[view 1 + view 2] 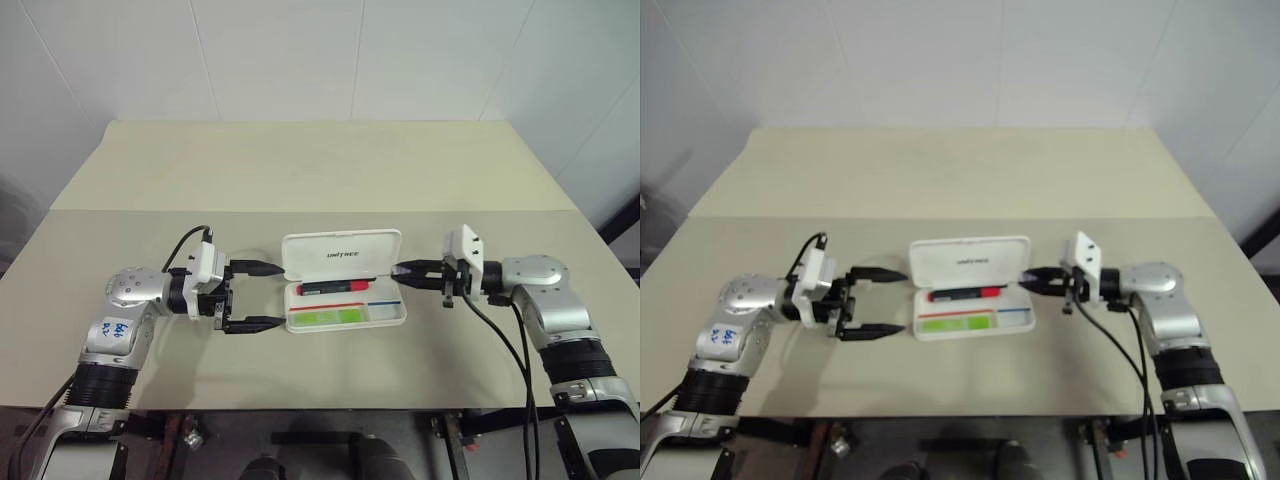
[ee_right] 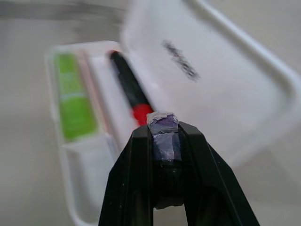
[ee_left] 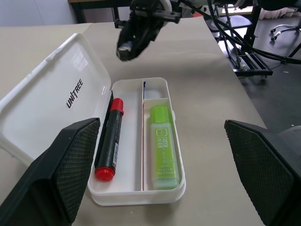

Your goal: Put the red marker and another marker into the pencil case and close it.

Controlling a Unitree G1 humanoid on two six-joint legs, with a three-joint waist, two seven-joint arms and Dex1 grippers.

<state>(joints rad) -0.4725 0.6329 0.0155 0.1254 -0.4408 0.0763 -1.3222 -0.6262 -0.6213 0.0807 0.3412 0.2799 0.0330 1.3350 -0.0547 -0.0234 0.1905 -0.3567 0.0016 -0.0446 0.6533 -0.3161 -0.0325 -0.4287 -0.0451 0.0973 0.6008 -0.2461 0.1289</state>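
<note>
Beside open pencil case (image 1: 345,315) holding red marker (image 1: 335,287) and green highlighter (image 1: 325,316): left gripper (image 1: 250,296) spread wide and empty, right gripper (image 1: 408,270) pinched shut on a small purple item, poised for closing lid.

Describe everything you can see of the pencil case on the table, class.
The pencil case is a white, hard-looking plastic box with rounded corners, lying open on the table. Its hinged lid stands up at the far side and bears small dark lettering. A divider splits the tray lengthwise: the red marker lies in the compartment next to the lid, the lime-green highlighter in the other. Neither gripper touches it.
</note>
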